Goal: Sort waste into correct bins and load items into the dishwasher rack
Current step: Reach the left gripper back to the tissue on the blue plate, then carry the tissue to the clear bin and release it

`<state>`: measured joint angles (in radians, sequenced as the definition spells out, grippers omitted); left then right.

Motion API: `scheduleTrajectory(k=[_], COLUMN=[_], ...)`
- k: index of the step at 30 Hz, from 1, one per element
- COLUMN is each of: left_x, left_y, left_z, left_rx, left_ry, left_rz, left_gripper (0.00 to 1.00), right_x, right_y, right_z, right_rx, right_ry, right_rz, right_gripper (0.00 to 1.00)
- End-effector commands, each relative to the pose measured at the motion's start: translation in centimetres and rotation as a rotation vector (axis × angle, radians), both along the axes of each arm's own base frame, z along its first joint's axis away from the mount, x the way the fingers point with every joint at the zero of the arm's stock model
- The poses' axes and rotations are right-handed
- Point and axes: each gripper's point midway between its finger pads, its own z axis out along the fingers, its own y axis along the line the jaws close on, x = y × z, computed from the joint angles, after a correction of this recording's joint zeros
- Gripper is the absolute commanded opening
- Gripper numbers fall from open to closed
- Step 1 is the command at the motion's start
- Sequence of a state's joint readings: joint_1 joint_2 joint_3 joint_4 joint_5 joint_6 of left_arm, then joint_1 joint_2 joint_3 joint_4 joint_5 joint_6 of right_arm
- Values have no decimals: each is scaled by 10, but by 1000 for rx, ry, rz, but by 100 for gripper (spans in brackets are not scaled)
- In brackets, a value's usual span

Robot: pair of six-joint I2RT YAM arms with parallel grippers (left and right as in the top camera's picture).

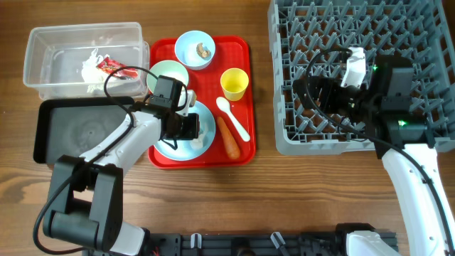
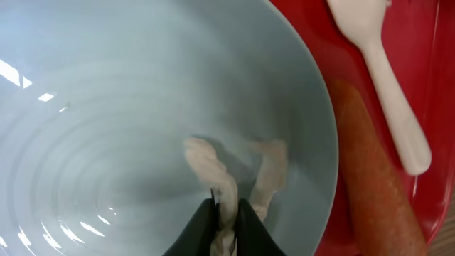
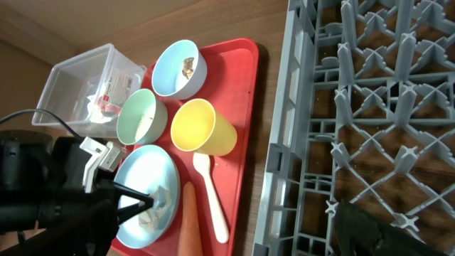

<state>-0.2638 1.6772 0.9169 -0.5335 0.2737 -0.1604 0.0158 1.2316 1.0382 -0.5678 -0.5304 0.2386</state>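
The left gripper (image 1: pixel 186 128) is low over the light blue plate (image 1: pixel 202 144), by some white tissue (image 1: pixel 207 129). A carrot (image 1: pixel 228 138) and white spoon (image 1: pixel 234 119) lie beside it on the red tray (image 1: pixel 245 57).

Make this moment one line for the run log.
left gripper: shut on tissue on plate | right gripper: open above rack | carrot: on tray
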Motion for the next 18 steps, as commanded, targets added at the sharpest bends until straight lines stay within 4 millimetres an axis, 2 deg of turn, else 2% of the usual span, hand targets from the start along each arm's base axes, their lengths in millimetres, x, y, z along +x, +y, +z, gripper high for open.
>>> scheduleTrajectory(k=[1,5,7,10,12,14,16,18], left_x=[-3,3,12,33,55,76,93,107], left_y=[0,1,0,6,26,57,89,126], left_z=[-4,6,29,81,126,162,183,194], left_rx=[-2,-19,-39,-47,19,118,199,262], left_ry=[24,19,2,-77,-197,-337,-444,-512], left_rz=[33,86,95,114,173,264,397,553], left_gripper=[4,4,4,4,4,4,4,4], right_x=[2,2,2,3,3,3,3,3], right_y=[-2,-2,-2,-3,-3,-3,-3,-3], right_z=[1,1,1,1,1,1,1,1], right_rx=[-7,-8,-8,-10,-10,-10,-10,-10], right_ry=[3,3,3,3,4,4,3,3], right_rz=[-10,-10,-10,-12,-12,-12,-12,-12], right_gripper=[100,100,100,100,100,100,100,100])
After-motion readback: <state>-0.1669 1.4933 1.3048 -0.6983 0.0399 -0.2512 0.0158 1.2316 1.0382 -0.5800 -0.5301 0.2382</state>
